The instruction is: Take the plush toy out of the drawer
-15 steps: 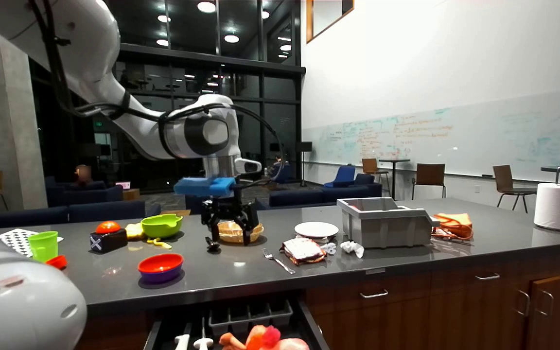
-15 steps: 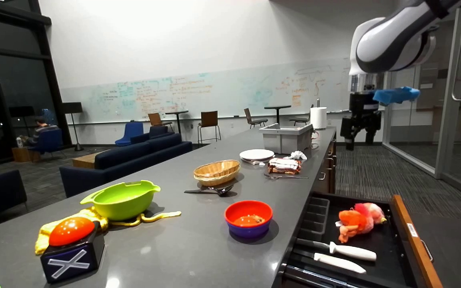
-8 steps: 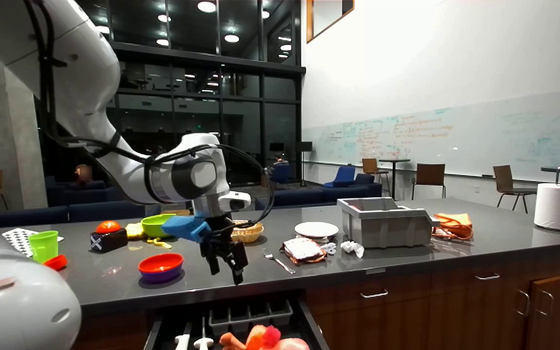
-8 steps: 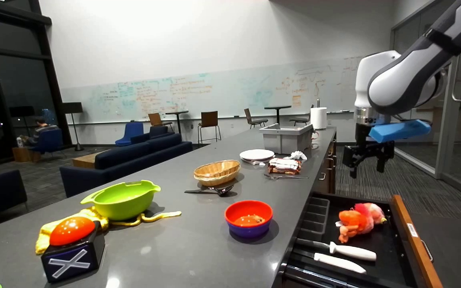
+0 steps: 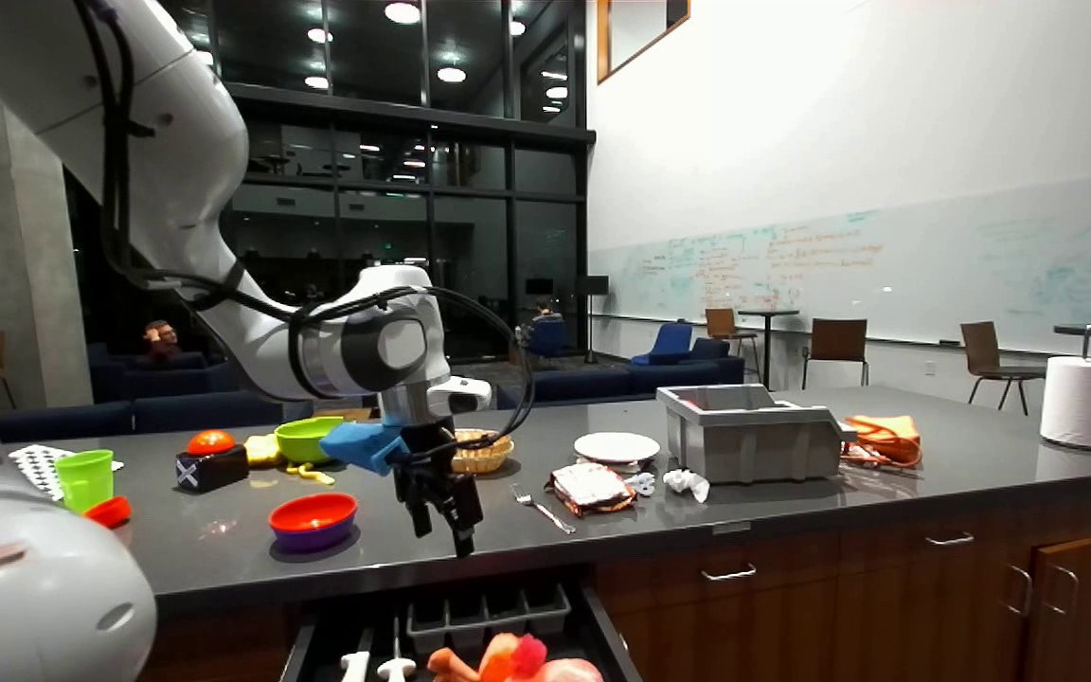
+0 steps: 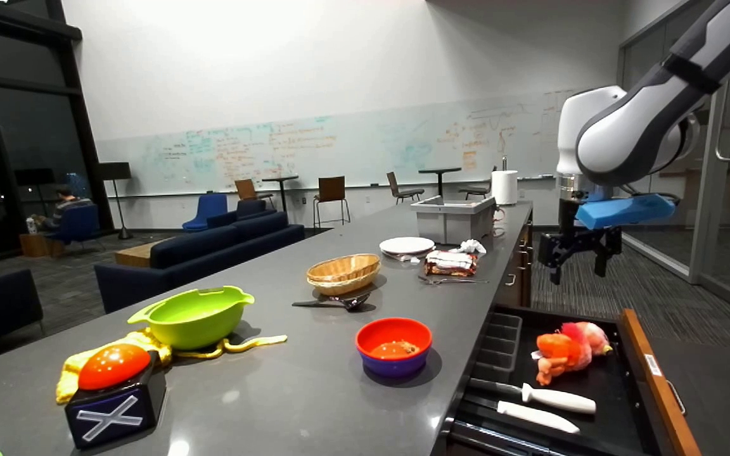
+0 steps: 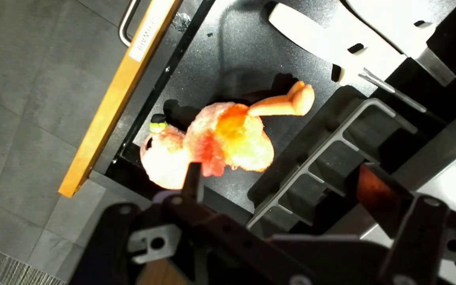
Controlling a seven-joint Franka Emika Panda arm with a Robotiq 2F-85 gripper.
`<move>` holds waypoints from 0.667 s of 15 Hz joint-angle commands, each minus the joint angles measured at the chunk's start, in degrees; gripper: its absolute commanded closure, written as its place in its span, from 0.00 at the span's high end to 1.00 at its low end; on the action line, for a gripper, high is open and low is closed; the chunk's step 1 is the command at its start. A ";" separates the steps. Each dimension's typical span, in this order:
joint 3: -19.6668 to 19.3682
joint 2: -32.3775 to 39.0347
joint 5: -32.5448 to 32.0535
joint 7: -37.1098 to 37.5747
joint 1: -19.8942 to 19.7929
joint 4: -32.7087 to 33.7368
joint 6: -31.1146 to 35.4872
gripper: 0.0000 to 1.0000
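The plush toy (image 6: 568, 348) is an orange and pink soft lump lying on the black floor of the open drawer (image 6: 618, 399). It also shows at the bottom of an exterior view (image 5: 517, 663), partly cut off. In the wrist view the toy (image 7: 220, 138) is brightly lit, with a thin orange limb to the right. My gripper (image 6: 578, 273) is open with nothing between its fingers, and is above the drawer, apart from the toy. In the wrist view one finger of the gripper (image 7: 283, 182) overlaps the toy's lower edge; the other is over the counter side.
White-handled knives (image 6: 555, 399) and a grey divided organizer (image 6: 501, 342) lie in the drawer beside the toy. The drawer's wooden front (image 6: 653, 373) and the countertop edge bound it. A red and purple bowl (image 6: 393, 364) and a fork (image 5: 543, 509) are near the counter edge.
Over the last second my gripper has come down and turned. In the last half second it has barely shifted. The toy and drawer have not moved.
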 commanded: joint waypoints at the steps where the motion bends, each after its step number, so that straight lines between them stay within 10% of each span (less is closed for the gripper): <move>1: 1.06 1.75 1.56 4.35 -1.23 1.02 0.20 1.00; 10: -0.11 9.34 8.01 23.57 -3.37 0.16 8.29 1.00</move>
